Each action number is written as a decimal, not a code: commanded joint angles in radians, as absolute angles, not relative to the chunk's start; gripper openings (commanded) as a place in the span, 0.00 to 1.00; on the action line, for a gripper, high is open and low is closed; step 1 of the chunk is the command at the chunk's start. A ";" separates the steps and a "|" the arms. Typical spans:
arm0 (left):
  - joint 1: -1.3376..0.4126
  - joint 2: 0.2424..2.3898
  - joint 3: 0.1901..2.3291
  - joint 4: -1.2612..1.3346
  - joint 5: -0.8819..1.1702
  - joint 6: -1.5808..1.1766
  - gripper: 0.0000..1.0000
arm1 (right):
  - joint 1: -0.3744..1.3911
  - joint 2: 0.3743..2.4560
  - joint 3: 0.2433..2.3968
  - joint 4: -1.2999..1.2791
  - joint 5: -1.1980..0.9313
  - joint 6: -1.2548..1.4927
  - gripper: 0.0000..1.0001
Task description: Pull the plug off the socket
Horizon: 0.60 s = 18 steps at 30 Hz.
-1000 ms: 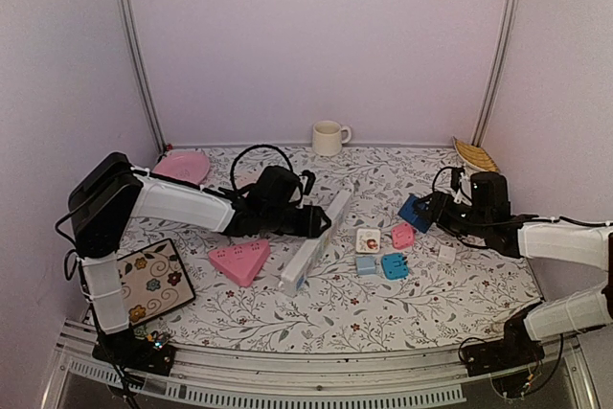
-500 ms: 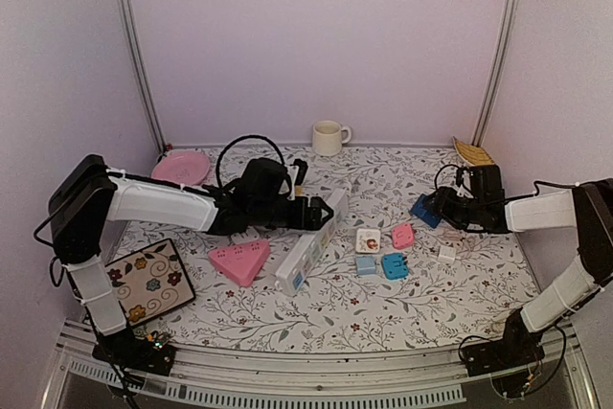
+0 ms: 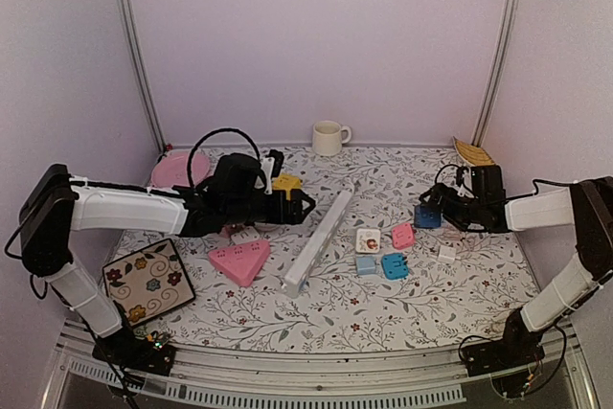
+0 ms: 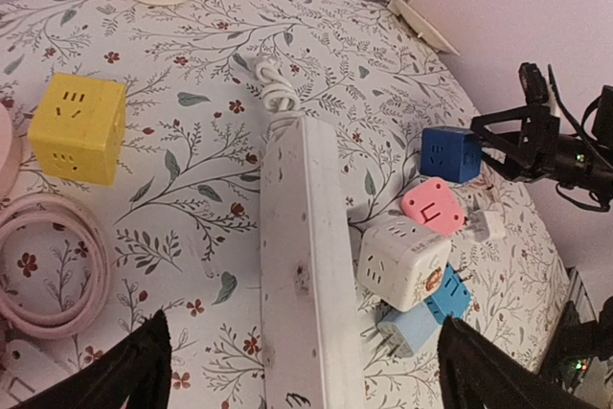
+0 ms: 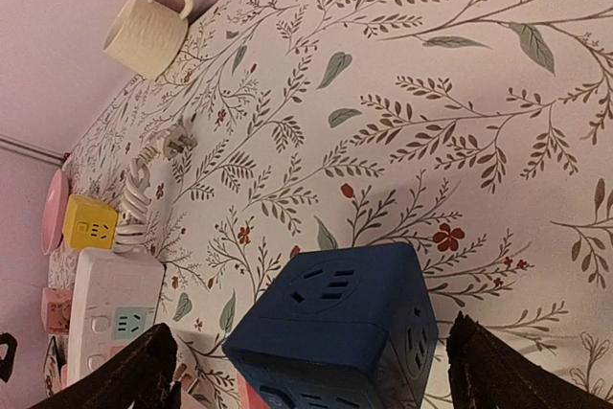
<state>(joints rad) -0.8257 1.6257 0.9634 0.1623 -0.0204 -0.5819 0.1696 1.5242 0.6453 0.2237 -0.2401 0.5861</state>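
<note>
Top: shows left gripper [image 3: 306, 202] stretched low toward centre, jaws apart, beside strip [image 3: 319, 241]. Shows right gripper [image 3: 439, 209] reaching in low, spread wide, blue plug [image 3: 427, 216] at its tips, well apart from strip.

Left wrist: looks along strip between open fingers, adds yellow cube [image 4: 77, 126], leaves white cube's [image 4: 402, 261] sticker unreadable.

Right wrist: frames plug resting on table [image 5: 460, 93], ungripped.

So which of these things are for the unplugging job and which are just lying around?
For the job: white power strip, dark blue plug cube, I think.

Just lying about: cream mug, pink plate, pink triangle, flowered square, yellow cube, small pink cube, white cube.
</note>
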 commanded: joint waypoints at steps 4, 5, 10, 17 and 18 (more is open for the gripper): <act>-0.796 1.539 0.907 0.161 -0.086 -0.538 0.97 | 0.165 1.405 0.636 0.177 -0.160 0.539 0.99; -0.791 1.530 0.901 0.161 -0.091 -0.536 0.97 | 0.166 1.383 0.633 0.164 -0.143 0.528 0.99; -0.767 1.491 0.879 0.153 -0.121 -0.521 0.97 | 0.166 1.288 0.613 0.140 -0.056 0.485 0.99; -0.701 1.424 0.831 0.139 -0.194 -0.485 0.97 | 0.166 1.201 0.594 0.134 0.132 0.435 0.99; -0.687 1.410 0.820 0.139 -0.206 -0.480 0.97 | 0.166 1.200 0.594 0.137 0.160 0.417 0.99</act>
<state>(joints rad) -0.7353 1.4666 0.8616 0.1463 -0.1394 -0.5209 0.1692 1.2308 0.6136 0.1505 -0.0021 0.4782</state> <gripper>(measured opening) 0.970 0.989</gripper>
